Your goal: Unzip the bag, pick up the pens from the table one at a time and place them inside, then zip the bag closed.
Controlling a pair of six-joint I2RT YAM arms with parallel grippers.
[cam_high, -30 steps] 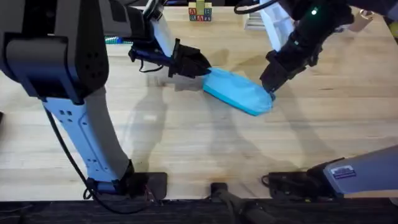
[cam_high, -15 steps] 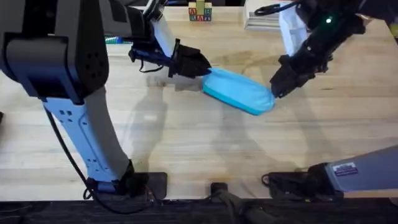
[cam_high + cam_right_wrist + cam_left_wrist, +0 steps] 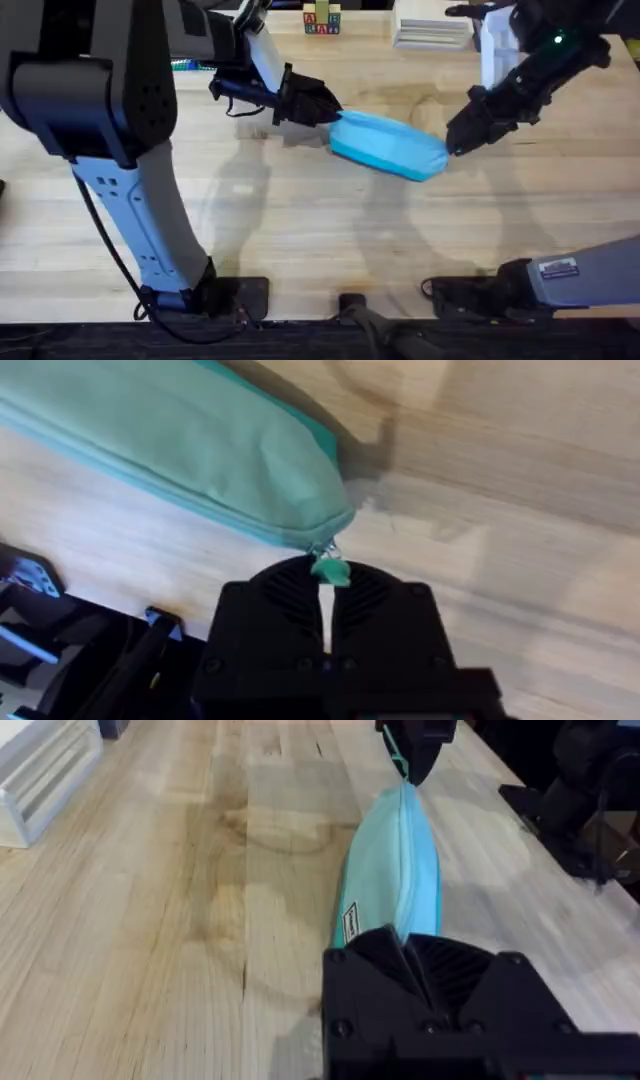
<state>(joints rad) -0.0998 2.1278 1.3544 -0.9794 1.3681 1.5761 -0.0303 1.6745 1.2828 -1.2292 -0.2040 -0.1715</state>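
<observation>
Light wood table [image 3: 300, 220] | blue bag [image 3: 388, 146] on it | toy blocks [image 3: 321, 19] at far edge

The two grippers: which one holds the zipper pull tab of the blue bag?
The right gripper pinches the pull tab; the left gripper clamps the bag's opposite end.

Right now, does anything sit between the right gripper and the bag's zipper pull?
Nothing visible does. The right gripper is already shut on the zipper pull at the bag's end; the left gripper holds the other end.
</observation>
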